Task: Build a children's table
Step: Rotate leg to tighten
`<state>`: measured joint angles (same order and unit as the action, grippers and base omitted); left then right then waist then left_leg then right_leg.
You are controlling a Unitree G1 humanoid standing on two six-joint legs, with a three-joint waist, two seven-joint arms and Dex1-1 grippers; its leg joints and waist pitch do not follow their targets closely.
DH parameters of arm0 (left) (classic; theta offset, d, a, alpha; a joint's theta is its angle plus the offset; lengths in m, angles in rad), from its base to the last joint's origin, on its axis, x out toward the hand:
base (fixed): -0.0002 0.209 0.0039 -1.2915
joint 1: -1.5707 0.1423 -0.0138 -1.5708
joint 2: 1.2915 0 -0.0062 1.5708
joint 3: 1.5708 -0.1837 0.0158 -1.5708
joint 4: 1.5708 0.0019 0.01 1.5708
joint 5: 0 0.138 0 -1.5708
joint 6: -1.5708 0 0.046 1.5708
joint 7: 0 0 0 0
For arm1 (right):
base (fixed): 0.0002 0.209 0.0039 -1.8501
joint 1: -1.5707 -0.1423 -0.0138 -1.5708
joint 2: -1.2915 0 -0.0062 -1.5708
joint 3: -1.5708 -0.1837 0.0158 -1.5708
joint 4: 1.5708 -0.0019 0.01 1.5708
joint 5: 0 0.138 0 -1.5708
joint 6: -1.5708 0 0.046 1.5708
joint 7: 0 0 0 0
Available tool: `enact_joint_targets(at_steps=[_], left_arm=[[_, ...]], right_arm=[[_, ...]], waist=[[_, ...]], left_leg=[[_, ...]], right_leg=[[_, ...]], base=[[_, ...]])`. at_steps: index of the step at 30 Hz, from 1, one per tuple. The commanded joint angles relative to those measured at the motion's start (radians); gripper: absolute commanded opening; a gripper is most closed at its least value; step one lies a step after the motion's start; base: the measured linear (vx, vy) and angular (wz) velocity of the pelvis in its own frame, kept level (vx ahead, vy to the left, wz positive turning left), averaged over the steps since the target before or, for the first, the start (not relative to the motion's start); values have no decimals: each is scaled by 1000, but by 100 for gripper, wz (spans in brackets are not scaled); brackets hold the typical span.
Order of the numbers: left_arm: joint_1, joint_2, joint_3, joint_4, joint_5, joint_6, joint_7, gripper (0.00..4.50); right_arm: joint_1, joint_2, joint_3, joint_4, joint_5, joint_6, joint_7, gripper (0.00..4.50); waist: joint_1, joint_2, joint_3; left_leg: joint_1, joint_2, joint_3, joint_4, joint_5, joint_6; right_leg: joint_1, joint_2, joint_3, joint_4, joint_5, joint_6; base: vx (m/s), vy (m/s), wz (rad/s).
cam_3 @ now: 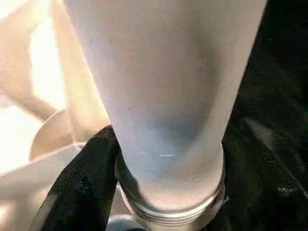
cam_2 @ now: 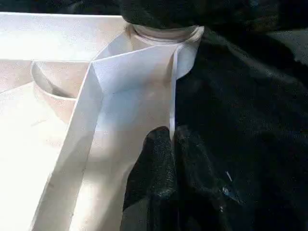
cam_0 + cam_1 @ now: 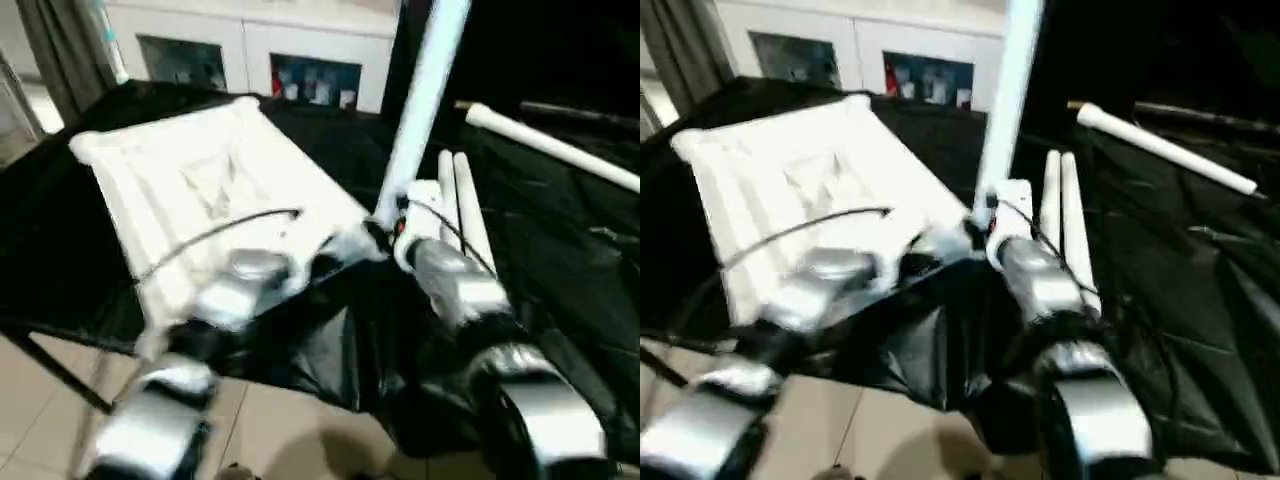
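Note:
The white tabletop [image 3: 190,170] lies underside up on a black cloth, its ribs showing. One white leg [image 3: 420,90] stands upright in its near right corner socket [image 2: 163,33]. My right gripper [image 3: 385,232] is closed around the foot of that leg [image 1: 163,96], with a black finger [image 1: 82,187] against its side. Just left of that corner, my left gripper [image 3: 335,255] is shut on the tabletop's thin rim wall [image 2: 172,120], one finger [image 2: 154,168] pressed on the wall's inner face.
Two spare legs [image 3: 462,200] lie side by side on the cloth right of the standing leg, and another leg [image 3: 550,145] lies across the far right. A white glass-door cabinet [image 3: 250,50] stands behind. Tiled floor [image 3: 280,430] shows below the table's near edge.

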<state>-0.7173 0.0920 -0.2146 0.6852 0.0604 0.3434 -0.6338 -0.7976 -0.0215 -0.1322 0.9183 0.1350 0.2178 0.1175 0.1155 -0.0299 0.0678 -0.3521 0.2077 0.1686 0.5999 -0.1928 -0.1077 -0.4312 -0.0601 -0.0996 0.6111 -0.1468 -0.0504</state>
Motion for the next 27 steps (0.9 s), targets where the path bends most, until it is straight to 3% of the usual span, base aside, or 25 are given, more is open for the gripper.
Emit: enact_joint_targets(at_steps=[1,3,4,8,11,12,15,20,27], left_arm=[[-38,-33,33,-16,-24,-8,62,0],[-39,-36,32,-20,-21,-9,57,0],[-39,-36,32,-20,-20,-11,57,0],[-33,-17,19,-20,-16,-39,32,0],[-29,-2,15,-23,-19,-52,-6,0],[-25,4,13,-29,-20,-54,-19,0],[-10,28,-1,-49,-24,-83,-74,0],[14,87,-8,-79,-40,-116,-170,0],[35,165,-6,-109,-64,-140,-300,0]], right_arm=[[12,58,-18,76,55,28,-4,272],[-7,64,-14,88,43,18,10,272],[-11,64,-11,92,38,15,12,307],[-25,56,0,98,22,-4,29,347],[-52,38,4,136,-1,-78,56,376],[-51,30,10,131,-5,-85,72,376],[-42,1,32,106,-19,-98,139,376],[3,-90,106,4,-52,-84,326,376],[77,-237,203,-138,-91,-86,580,376]], waist=[[1,-1,-85],[0,-3,-82],[0,-3,-81],[1,-2,-79],[-4,-1,-80],[-4,3,-81],[-6,1,-82],[-3,4,-80],[5,4,-81]], left_leg=[[-6,10,-1,-63,-123,39],[-6,9,0,-63,-126,47],[-6,8,1,-63,-131,50],[-6,8,0,-64,-135,54],[-9,8,0,-63,-131,51],[-10,8,0,-63,-123,56],[-12,9,-1,-63,-115,65],[-10,15,0,-61,-110,83],[-8,14,1,-60,-115,83]], right_leg=[[74,-80,51,-81,-330,-80],[75,-81,51,-82,-330,-83],[74,-81,51,-84,-343,-80],[73,-81,50,-88,-367,-69],[74,-81,50,-86,-354,-76],[75,-81,51,-82,-327,-88],[78,-80,51,-78,-295,-104],[78,-82,53,-76,-268,-133],[80,-81,55,-75,-265,-140]], base=[[0,0,0],[0,0,0],[0,0,0],[0,0,0],[0,0,0],[0,0,0],[0,0,0],[0,0,0],[0,0,0]])
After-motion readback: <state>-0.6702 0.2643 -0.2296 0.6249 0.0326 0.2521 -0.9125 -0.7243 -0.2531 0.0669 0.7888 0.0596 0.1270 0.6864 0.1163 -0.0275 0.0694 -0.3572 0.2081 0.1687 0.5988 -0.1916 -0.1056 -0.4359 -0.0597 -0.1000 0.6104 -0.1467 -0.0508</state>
